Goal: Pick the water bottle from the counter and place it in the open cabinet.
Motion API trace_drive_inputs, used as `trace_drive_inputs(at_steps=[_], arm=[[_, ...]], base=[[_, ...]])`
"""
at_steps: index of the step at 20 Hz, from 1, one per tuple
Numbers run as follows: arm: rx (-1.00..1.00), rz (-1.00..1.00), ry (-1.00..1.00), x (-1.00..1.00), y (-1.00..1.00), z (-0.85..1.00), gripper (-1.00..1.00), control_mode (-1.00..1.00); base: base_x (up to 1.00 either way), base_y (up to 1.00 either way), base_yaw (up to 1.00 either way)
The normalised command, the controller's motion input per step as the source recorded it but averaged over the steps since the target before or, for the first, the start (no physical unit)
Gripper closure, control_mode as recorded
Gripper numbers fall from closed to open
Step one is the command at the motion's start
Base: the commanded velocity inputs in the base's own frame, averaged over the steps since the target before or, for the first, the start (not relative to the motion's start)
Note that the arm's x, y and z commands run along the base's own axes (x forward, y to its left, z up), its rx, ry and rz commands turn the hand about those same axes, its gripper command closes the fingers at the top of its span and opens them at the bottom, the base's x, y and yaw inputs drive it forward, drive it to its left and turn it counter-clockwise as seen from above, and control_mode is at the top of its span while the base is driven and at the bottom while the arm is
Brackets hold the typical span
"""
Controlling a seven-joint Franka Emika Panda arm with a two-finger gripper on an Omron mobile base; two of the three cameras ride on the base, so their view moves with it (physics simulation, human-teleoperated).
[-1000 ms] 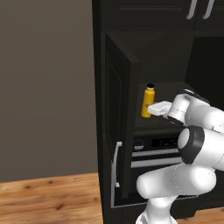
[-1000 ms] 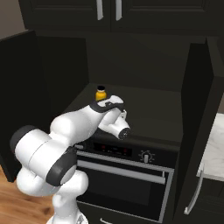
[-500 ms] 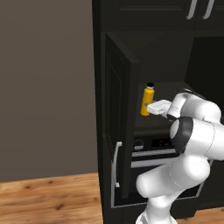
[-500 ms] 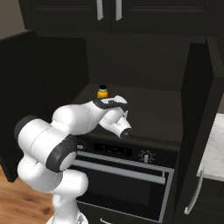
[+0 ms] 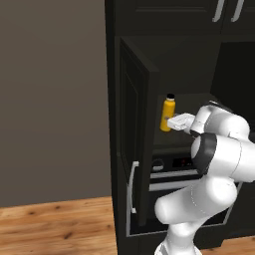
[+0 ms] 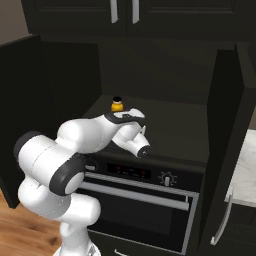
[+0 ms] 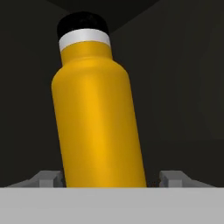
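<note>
The yellow-orange water bottle [image 5: 168, 115] with its black cap stands upright on the shelf of the open black cabinet [image 5: 135, 124]. From the right base view its cap [image 6: 117, 105] shows just behind my wrist. My gripper [image 5: 175, 121] is level with the bottle's lower half, right beside it. In the hand view the bottle [image 7: 98, 118] sits between my gripper's [image 7: 111, 177] fingertips, with a small gap on each side, so the gripper is open. A strip of the marbled counter [image 6: 246, 172] shows at the far right.
An oven with a bar handle [image 6: 135, 192] and control panel sits directly under the cabinet shelf [image 6: 175, 122]. The cabinet's doors stand open on both sides, left [image 6: 22, 100] and right [image 6: 222, 130]. Upper cupboards with silver handles [image 6: 122, 10] hang above. Wooden floor [image 5: 55, 229] lies to the left.
My elbow and forearm have shifted slightly. The hand stays by the bottle, and the bottle has moved slightly deeper on the shelf.
</note>
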Motion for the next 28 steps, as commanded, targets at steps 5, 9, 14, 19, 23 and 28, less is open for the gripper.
trace_drive_inputs(at_steps=[5,9,14,19,23,28], arm=[[-0.01,0.0,-0.02,-0.09,0.0,0.01,-1.0,-1.0],[-0.01,0.0,-0.03,-0.12,0.0,0.0,-1.0,-1.0],[0.0,0.0,-0.05,-0.29,0.0,0.06,-1.0,-1.0],[0.0,0.0,-0.04,-0.51,0.0,0.24,-1.0,-1.0],[0.0,0.0,-0.02,-0.6,0.0,0.33,-1.0,-1.0],[0.0,-0.01,-0.02,-0.65,0.0,0.47,-1.0,-1.0]], base=[[0.0,0.0,0.0],[0.0,0.0,0.0],[0.0,0.0,0.0],[0.0,0.0,0.0],[0.0,0.0,0.0],[0.0,0.0,0.0]])
